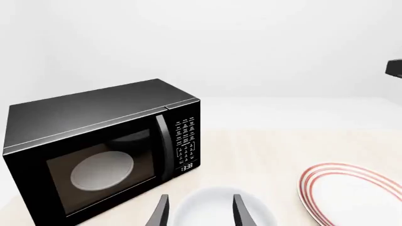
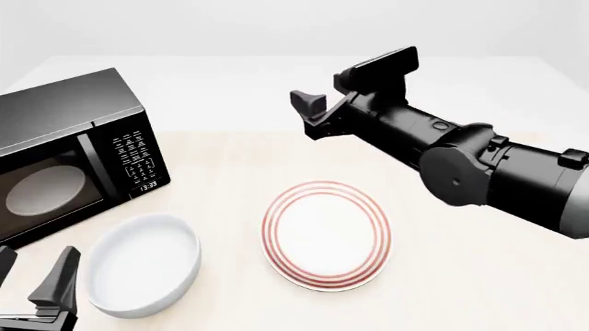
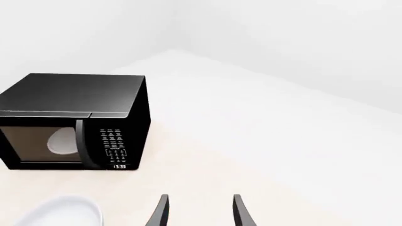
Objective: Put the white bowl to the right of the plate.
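From the front view I find the white bowl [image 2: 143, 263] resting on the table [image 2: 221, 165] to the left of the plate [image 2: 326, 234], close beside it but not touching; the bowl is not yet on the plate's right. The microwave [image 2: 74, 148] stands behind and left of the bowl, door closed, a pale disc visible through its window. My left gripper [image 2: 37, 289] sits low at the near left corner, just beside the bowl's left rim; in the left wrist view its fingers [image 1: 160, 212] are spread, with the bowl's rim showing between them, nothing pinched. My right gripper [image 2: 354, 86] hangs above the table beyond the plate, its fingers [image 3: 242, 212] spread apart and holding nothing.
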Robot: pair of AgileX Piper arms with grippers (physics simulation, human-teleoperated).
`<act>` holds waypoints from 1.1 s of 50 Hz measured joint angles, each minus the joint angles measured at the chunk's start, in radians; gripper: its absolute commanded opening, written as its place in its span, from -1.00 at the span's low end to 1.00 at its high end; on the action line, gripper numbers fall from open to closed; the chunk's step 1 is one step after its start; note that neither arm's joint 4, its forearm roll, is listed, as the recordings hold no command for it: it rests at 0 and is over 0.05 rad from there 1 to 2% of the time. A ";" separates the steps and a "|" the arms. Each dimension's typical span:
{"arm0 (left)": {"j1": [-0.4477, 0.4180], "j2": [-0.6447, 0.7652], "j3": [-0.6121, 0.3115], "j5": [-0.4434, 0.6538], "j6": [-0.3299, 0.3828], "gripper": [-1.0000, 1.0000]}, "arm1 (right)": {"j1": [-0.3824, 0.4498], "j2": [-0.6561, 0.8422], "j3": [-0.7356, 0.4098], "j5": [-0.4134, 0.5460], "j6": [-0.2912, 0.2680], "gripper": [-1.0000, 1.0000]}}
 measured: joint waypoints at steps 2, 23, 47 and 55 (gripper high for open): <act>0.000 0.000 0.000 0.000 0.000 1.00 | 0.008 0.021 -0.017 0.006 0.003 1.00; 0.000 0.000 0.000 0.000 0.000 1.00 | 0.074 0.215 -0.177 0.084 0.010 1.00; 0.000 0.000 0.000 0.000 0.000 1.00 | 0.169 0.369 -0.332 0.149 0.017 1.00; 0.000 0.000 0.000 0.000 0.000 1.00 | 0.203 0.412 -0.369 0.161 0.029 1.00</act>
